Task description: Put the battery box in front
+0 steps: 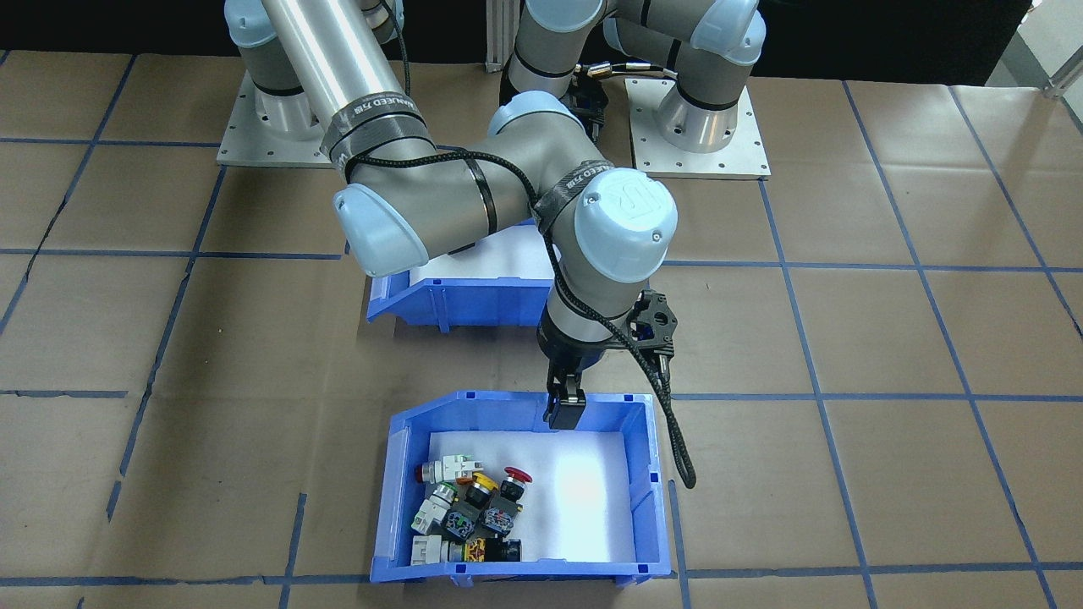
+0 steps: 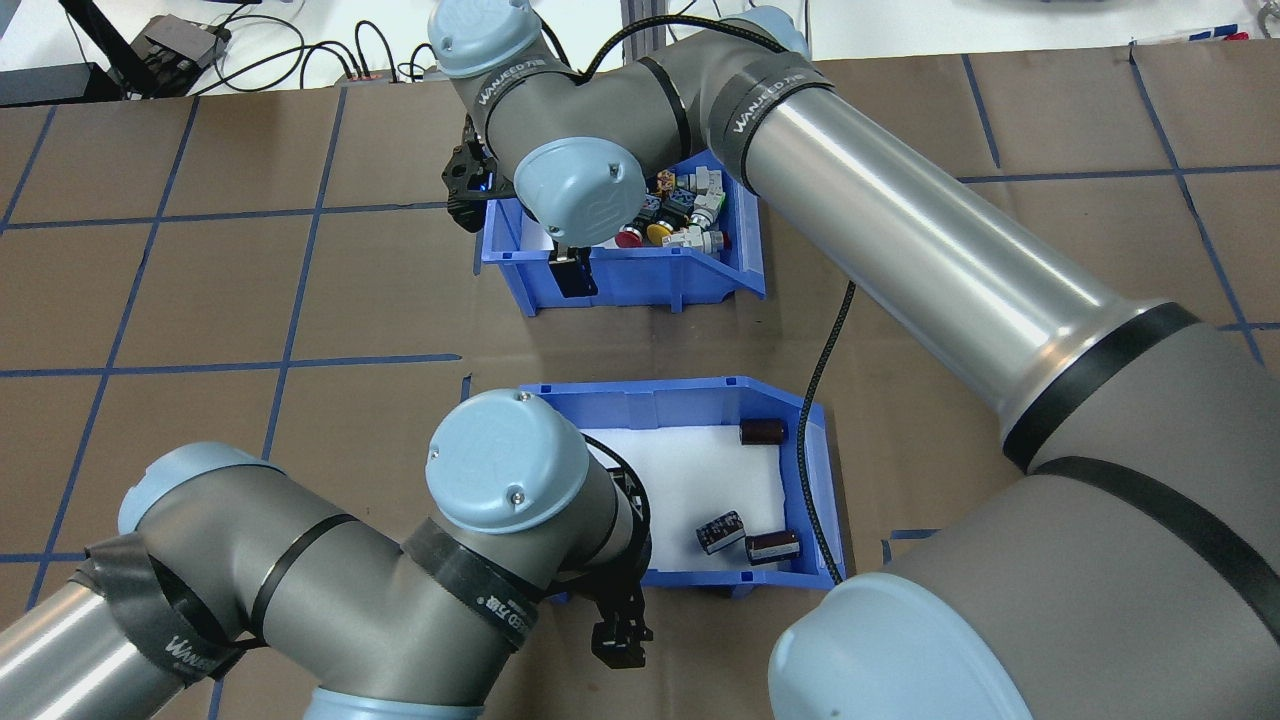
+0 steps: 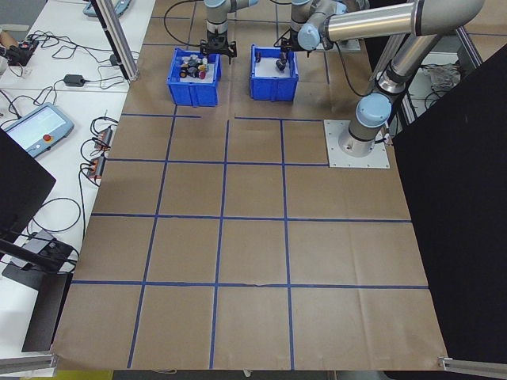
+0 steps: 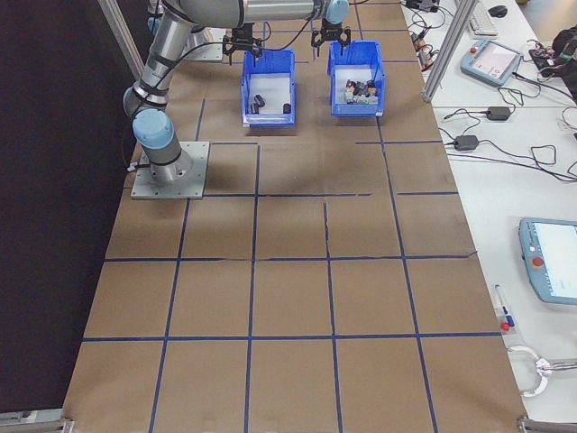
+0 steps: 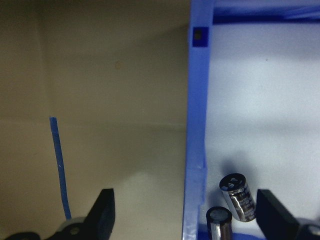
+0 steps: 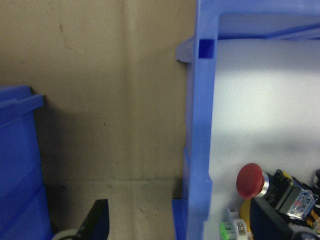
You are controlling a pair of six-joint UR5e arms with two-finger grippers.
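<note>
The battery box (image 2: 700, 400) stands on the surface just behind the switch bin (image 2: 640, 280). The left end effector (image 2: 620, 640) straddles its back wall, wide; the right end effector (image 2: 572, 275) likewise straddles the switch bin's wall

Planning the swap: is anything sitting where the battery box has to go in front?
Yes. The switch bin occupies the front spot, directly ahead of the battery box, with the right gripper straddling its wall.
</note>
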